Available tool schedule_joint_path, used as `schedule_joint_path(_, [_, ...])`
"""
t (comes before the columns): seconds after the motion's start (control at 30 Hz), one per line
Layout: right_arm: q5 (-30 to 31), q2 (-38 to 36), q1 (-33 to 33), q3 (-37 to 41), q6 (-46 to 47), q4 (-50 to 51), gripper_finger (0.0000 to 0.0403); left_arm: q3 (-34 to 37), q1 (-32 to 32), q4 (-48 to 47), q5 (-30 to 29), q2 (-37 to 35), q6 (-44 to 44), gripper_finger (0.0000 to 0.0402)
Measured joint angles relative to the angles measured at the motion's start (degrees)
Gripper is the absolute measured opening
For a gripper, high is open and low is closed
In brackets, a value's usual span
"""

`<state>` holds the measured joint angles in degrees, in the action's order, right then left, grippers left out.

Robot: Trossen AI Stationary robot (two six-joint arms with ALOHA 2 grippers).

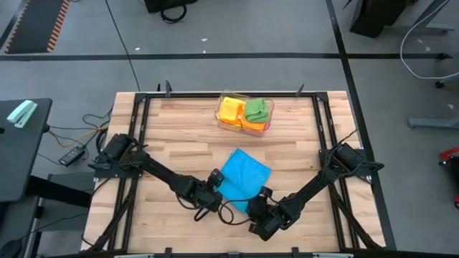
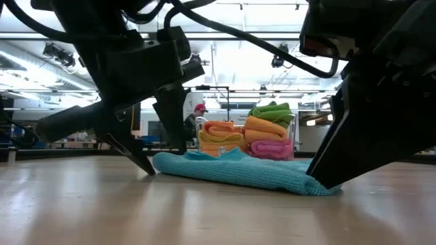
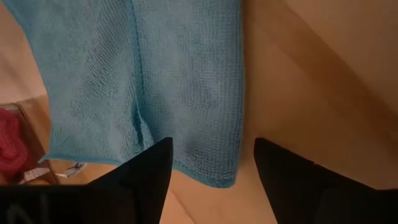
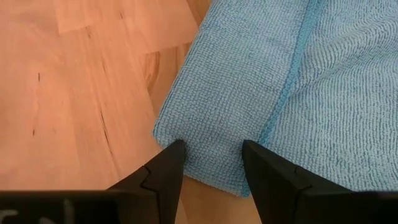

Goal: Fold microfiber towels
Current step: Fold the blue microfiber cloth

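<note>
Left gripper [image 3: 211, 180] fingers wide, empty; right gripper [image 4: 211, 165] half-open straddling blue towel [image 1: 242, 179] corner. Pinch both corners evenly before folding.

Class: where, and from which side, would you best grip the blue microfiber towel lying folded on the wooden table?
Probably the blue microfiber towel by a corner of its near edge, coming from above: it lies flat with layered hems there, and the left gripper and right gripper both straddle that edge.
</note>
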<state>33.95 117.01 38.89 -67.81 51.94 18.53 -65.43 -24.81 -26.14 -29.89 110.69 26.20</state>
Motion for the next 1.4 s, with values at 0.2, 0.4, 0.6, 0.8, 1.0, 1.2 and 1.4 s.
schedule_joint_path(0.2, [0.0,0.0,0.0,0.0,-0.4,-0.1,0.0174,0.1,0.3,0.0,-0.2,0.2,0.0,0.0209])
schedule_joint_path(0.4, [-0.1,0.0,0.0,0.0,-0.7,-0.5,0.0174,0.2,0.8,-0.2,-0.2,0.3,0.6,0.0166])
schedule_joint_path(0.6, [-0.1,0.0,0.0,0.0,-0.7,-0.5,0.0174,0.2,0.8,-0.2,-0.2,0.4,0.3,0.013])
schedule_joint_path(0.8, [-1.6,0.0,0.0,0.0,-0.8,-0.5,0.0174,0.3,0.9,-0.1,-0.3,0.5,-1.9,0.0071])
schedule_joint_path(1.0, [-3.5,-3.9,0.1,0.0,-0.7,1.6,0.0174,0.0,1.0,-0.7,2.7,0.4,-3.9,0.0013])
schedule_joint_path(1.2, [2.7,-7.3,1.5,0.0,-3.0,0.3,0.0174,-4.8,1.0,-8.0,6.8,0.4,-7.6,0.0024])
schedule_joint_path(1.4, [9.0,-5.3,1.4,0.0,-13.0,-10.2,0.0174,-10.8,2.4,-15.0,15.6,0.4,-12.4,0.0013])
